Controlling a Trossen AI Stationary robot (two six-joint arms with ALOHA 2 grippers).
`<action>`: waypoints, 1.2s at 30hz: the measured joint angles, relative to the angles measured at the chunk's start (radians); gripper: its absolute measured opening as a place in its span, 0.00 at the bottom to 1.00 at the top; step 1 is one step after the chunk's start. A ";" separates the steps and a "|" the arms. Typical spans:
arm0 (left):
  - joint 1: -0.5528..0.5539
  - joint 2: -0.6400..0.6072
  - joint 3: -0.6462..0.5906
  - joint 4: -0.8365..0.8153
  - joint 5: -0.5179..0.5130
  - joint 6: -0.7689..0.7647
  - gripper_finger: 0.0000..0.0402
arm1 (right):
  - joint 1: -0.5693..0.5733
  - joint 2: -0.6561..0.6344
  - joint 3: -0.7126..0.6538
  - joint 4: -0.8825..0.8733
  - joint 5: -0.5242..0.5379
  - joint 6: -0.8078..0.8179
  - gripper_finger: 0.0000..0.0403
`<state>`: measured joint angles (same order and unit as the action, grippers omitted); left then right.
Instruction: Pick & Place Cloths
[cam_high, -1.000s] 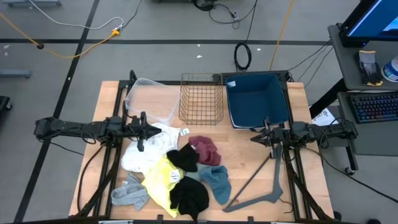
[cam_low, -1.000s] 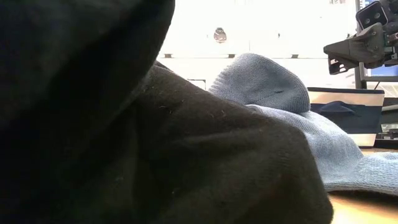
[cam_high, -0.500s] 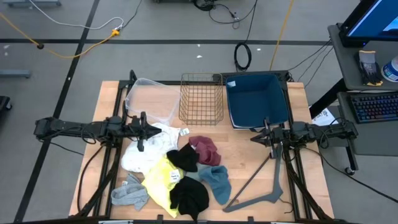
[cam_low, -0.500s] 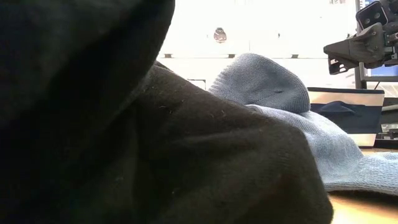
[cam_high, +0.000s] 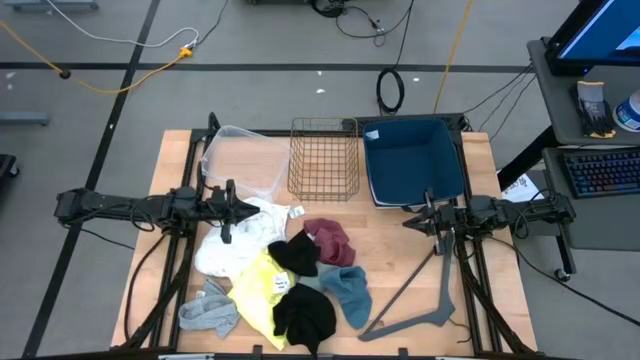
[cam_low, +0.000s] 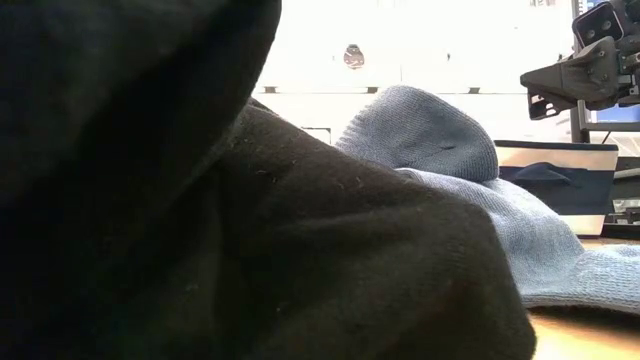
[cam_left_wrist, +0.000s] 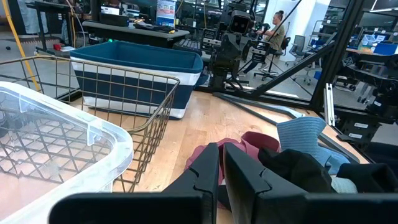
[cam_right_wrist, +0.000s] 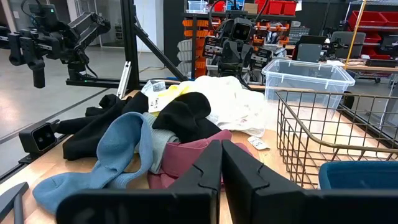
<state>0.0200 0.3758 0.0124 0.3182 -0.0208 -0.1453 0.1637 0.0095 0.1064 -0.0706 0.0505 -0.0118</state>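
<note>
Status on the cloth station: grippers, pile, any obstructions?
Left gripper shut, empty, above white cloth. Right gripper shut, empty, beside blue bin. Cloths piled mid-table, none binned. Grey hanger lies near the right arm.

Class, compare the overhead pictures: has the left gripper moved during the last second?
No. The left gripper hangs over the white cloth, at the same spot beside the clear plastic bin.

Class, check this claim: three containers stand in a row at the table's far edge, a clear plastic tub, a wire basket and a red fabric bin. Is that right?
Not quite. The fabric bin is dark blue, not red, as the high view shows. The clear plastic tub and the wire basket do stand beside it in a row at the table's far edge.
</note>
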 joint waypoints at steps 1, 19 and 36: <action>0.000 0.000 0.000 0.000 0.000 0.000 0.06 | 0.000 0.000 0.000 0.000 0.000 0.000 0.01; 0.001 0.000 0.000 0.030 -0.094 0.005 0.06 | 0.000 0.001 -0.005 0.073 0.002 -0.105 0.01; 0.002 0.000 0.000 0.024 -0.146 0.088 0.06 | 0.000 0.000 -0.003 0.169 0.001 -0.132 0.01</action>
<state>0.0219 0.3756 0.0120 0.3420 -0.1665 -0.0569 0.1635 0.0097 0.1036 0.0984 0.0517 -0.1436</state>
